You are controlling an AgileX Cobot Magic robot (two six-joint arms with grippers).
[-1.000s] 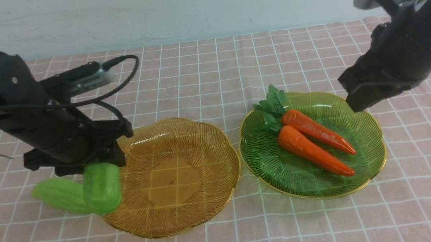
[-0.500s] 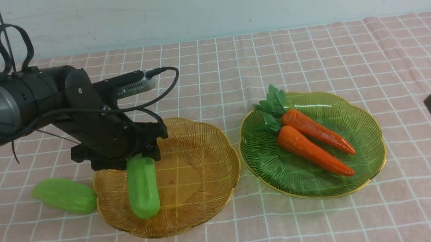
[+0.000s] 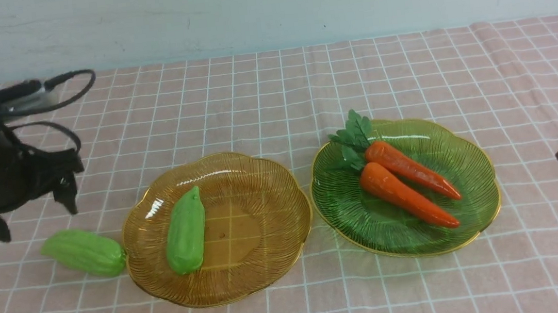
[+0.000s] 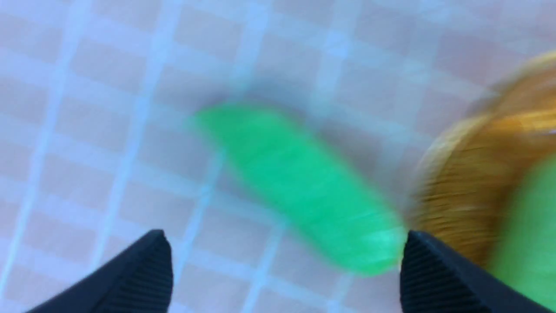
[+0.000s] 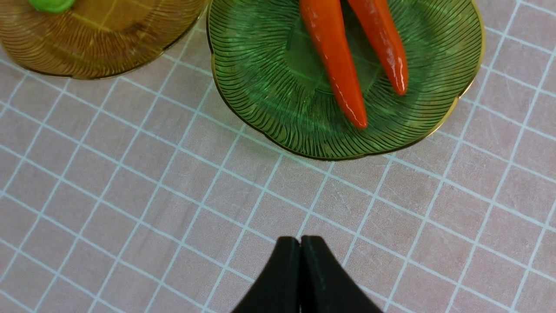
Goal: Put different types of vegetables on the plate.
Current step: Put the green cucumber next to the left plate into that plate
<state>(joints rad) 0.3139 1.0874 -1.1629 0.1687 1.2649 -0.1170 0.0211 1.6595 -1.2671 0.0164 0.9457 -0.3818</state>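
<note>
Two carrots [image 3: 406, 184] lie side by side on the green plate [image 3: 472, 219], right of tabletop [image 3: 272, 90] centre; one cucumber [image 3: 186, 231] lies on the amber plate [image 3: 267, 240], and the second cucumber [image 3: 84, 252] rests just beside that plate's rim, toward the left edge. The left end effector [image 4: 284, 243] hangs above the second cucumber, fingers wide apart; the right end effector [image 5: 299, 248] has its fingers pressed together, empty.

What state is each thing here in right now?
Left gripper: open, empty.
Right gripper: shut, empty.
Plated cucumber: lying on amber plate.
Other cucumber: on the cloth, beside that plate.
Carrots: side by side on green plate.
</note>
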